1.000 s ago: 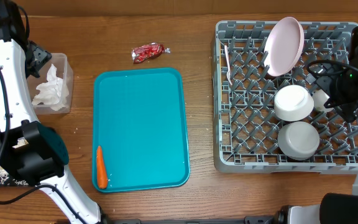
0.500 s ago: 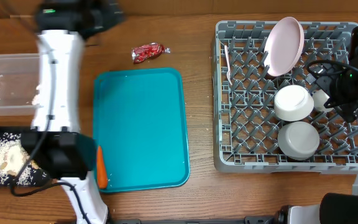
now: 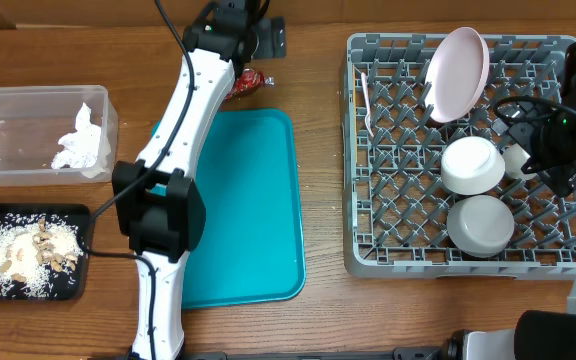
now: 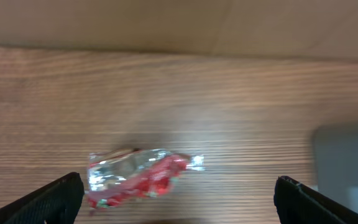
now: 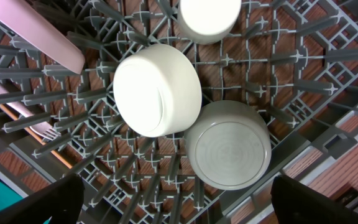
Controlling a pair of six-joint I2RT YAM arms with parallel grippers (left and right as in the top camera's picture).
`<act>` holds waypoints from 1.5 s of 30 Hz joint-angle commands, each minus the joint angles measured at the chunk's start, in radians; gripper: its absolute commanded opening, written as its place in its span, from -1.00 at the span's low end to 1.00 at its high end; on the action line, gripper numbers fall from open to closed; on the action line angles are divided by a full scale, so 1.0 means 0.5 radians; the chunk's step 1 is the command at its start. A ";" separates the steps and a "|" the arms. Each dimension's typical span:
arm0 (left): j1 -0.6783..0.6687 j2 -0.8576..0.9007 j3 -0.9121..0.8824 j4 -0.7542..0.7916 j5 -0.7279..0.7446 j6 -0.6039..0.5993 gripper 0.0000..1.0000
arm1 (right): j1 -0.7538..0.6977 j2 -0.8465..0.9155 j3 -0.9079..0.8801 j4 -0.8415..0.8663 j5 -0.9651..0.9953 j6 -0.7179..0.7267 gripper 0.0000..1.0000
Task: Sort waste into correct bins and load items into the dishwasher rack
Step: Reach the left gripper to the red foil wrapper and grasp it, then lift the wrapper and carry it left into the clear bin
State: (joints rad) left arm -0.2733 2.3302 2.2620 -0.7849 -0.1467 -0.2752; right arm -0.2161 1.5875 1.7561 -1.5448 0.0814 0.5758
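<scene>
The left tool (image 4: 182,208) hangs wide open over the foil wrapper (image 4: 140,177), whose long axis runs finger to finger. The right tool (image 5: 179,205), also open, sits well apart above the rack (image 3: 352,200).

Overhead, the left arm (image 3: 183,110) covers a small part of the foil wrapper (image 3: 252,80); the left wrist view shows it blurred. The black tray (image 3: 68,212) runs off the picture's left edge.

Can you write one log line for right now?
left gripper: open, over foil wrapper | right gripper: open, over dishwasher rack | napkin: in clear tub
</scene>
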 commanded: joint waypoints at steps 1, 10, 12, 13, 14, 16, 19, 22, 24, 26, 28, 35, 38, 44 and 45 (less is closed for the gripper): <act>0.056 0.069 0.018 0.013 -0.091 0.147 1.00 | -0.006 -0.006 -0.007 0.008 -0.004 -0.005 1.00; 0.170 0.190 0.018 -0.043 0.072 0.346 1.00 | -0.006 -0.006 -0.007 0.008 -0.004 -0.005 1.00; 0.180 0.210 0.018 -0.079 0.189 0.452 1.00 | -0.006 -0.006 -0.007 0.008 -0.004 -0.005 1.00; 0.182 0.222 0.018 -0.089 0.212 0.490 1.00 | -0.006 -0.006 -0.007 0.008 -0.004 -0.005 1.00; 0.182 0.227 0.018 -0.097 0.214 0.514 1.00 | -0.006 -0.006 -0.007 0.008 -0.004 -0.005 1.00; 0.182 0.255 0.014 -0.112 0.217 0.594 1.00 | -0.006 -0.006 -0.007 0.008 -0.004 -0.005 1.00; 0.180 0.282 0.014 -0.134 0.230 0.714 1.00 | -0.006 -0.006 -0.007 0.008 -0.004 -0.005 1.00; 0.175 0.313 0.004 -0.150 0.230 0.845 1.00 | -0.006 -0.006 -0.007 0.008 -0.004 -0.005 1.00; 0.172 0.326 0.002 -0.149 0.229 0.889 1.00 | -0.006 -0.006 -0.007 0.008 -0.004 -0.005 0.99; 0.172 0.336 0.002 -0.140 0.229 0.911 1.00 | -0.006 -0.006 -0.007 0.008 -0.004 -0.005 1.00; 0.172 0.336 0.000 -0.116 0.229 0.927 1.00 | -0.006 -0.006 -0.007 0.008 -0.004 -0.005 1.00; 0.166 0.336 -0.008 -0.097 0.336 0.964 0.94 | -0.006 -0.006 -0.007 0.008 -0.004 -0.005 1.00; 0.165 0.336 -0.008 -0.097 0.347 0.964 0.97 | -0.006 -0.006 -0.007 0.008 -0.004 -0.005 1.00; 0.166 0.336 -0.018 -0.105 0.348 0.964 1.00 | -0.006 -0.006 -0.007 0.008 -0.004 -0.005 1.00; 0.165 0.336 -0.027 -0.103 0.347 0.964 1.00 | -0.006 -0.006 -0.007 0.008 -0.004 -0.005 1.00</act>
State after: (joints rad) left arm -0.1837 2.4775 2.2616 -0.8379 0.0086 0.1875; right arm -0.2161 1.5875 1.7561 -1.5452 0.0811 0.5758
